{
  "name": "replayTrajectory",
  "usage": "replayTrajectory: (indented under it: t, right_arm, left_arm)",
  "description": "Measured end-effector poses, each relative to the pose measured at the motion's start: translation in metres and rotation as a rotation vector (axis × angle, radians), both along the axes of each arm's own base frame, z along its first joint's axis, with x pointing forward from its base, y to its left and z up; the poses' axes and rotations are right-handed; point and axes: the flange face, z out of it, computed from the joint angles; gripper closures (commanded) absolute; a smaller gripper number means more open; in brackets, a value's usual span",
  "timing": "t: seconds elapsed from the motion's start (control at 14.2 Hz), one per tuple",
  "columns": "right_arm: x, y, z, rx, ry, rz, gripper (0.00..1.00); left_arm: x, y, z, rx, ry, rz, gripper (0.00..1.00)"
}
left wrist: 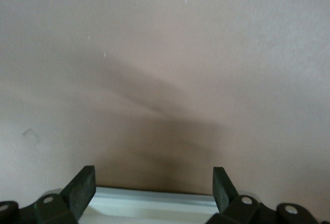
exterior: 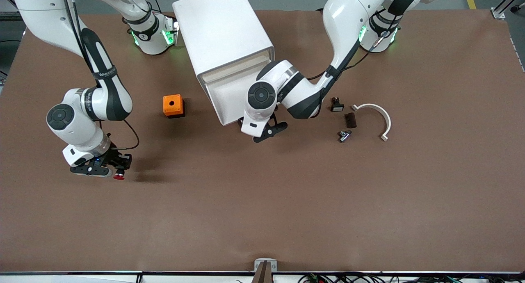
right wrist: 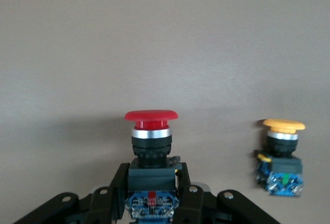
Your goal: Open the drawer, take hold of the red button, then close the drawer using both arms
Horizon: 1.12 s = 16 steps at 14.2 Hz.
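The white cabinet [exterior: 223, 37] lies at the middle back of the table. Its drawer [exterior: 229, 96] is pulled out toward the front camera. My left gripper [exterior: 266, 132] is at the drawer's front edge, open. In the left wrist view [left wrist: 154, 182] its fingers stand wide apart either side of the white drawer edge [left wrist: 154, 203]. My right gripper [exterior: 107, 165] is shut on the red-capped button [exterior: 119, 176], low over the table near the right arm's end. In the right wrist view the fingers [right wrist: 117, 182] clamp the button's [right wrist: 151, 126] black-and-blue body.
An orange cube with a hole [exterior: 173, 106] sits beside the drawer. A yellow-capped button [right wrist: 281, 157] lies near my right gripper and is hidden in the front view. A small black part [exterior: 336, 105], a brown piece [exterior: 350, 119], a metal piece [exterior: 344, 135] and a white arc [exterior: 377, 112] lie toward the left arm's end.
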Motion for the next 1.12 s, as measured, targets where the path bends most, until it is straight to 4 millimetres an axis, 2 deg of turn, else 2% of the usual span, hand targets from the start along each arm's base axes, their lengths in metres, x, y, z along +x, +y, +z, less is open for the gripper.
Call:
replayTrajectory:
  t: [0.21, 0.49, 0.56, 0.7, 0.77, 0.98, 1.12]
  right_arm:
    - [-0.005, -0.03, -0.022, -0.007, 0.012, -0.004, 1.0]
    - [-0.008, -0.037, -0.037, -0.005, 0.012, -0.006, 1.0]
    - [-0.009, -0.035, -0.041, -0.002, 0.016, -0.004, 0.81]
    - [-0.01, -0.033, -0.047, 0.01, 0.024, -0.004, 0.24]
    - [-0.011, -0.034, -0.05, 0.017, 0.029, -0.007, 0.01]
    - [-0.012, -0.038, -0.053, 0.027, 0.029, -0.016, 0.0]
    - [-0.01, -0.03, -0.05, 0.033, 0.023, -0.004, 0.0]
  left_arm:
    - [-0.019, -0.013, 0.001, 0.004, 0.031, 0.007, 0.0]
    - [-0.043, -0.029, 0.001, 0.006, 0.066, 0.023, 0.0]
    - [-0.048, -0.032, 0.002, 0.003, 0.077, 0.033, 0.0]
    - [-0.054, -0.037, 0.003, -0.01, 0.105, 0.047, 0.0]
    - [-0.057, -0.039, 0.002, -0.015, 0.118, 0.051, 0.0]
    - [-0.069, -0.046, -0.001, -0.027, 0.156, 0.056, 0.0]
    - [-0.078, -0.052, -0.006, -0.032, 0.183, 0.06, 0.0]
